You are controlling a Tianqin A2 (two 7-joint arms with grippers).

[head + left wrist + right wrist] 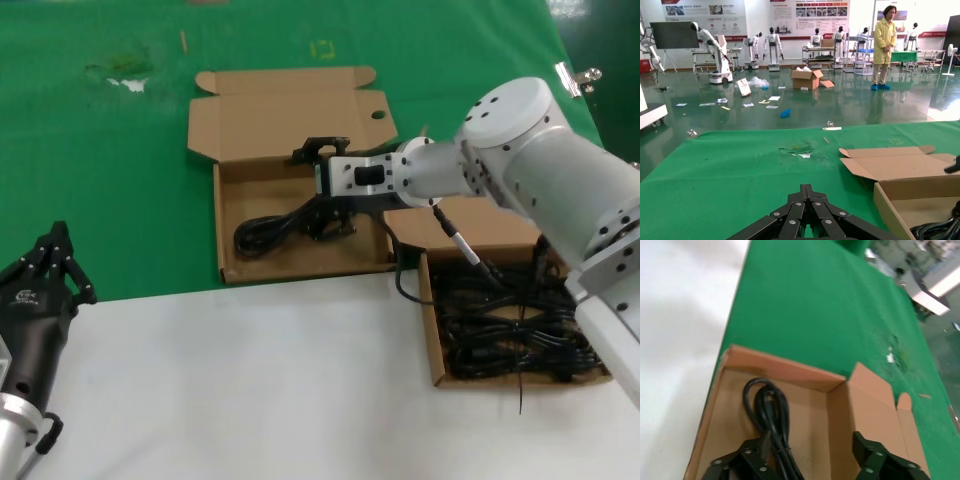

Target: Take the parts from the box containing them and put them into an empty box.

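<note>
Cardboard box [232, 262] with its lid flap up sits on the green bench [100, 180], one black cable bundle [275, 232] lying inside. Right gripper [325, 190] hangs over it, fingers spread apart. More cables [510, 325] fill the nearer box [436, 345]. Left gripper [50, 262] waits aside, fingers together.

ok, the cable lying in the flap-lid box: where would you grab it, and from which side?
Grip the cable at its bundled middle, from straight above, with the fingers set across the strands. It lies flat on the floor of the box, and the walls would likely block a sideways approach. The right gripper hangs open over it.
</note>
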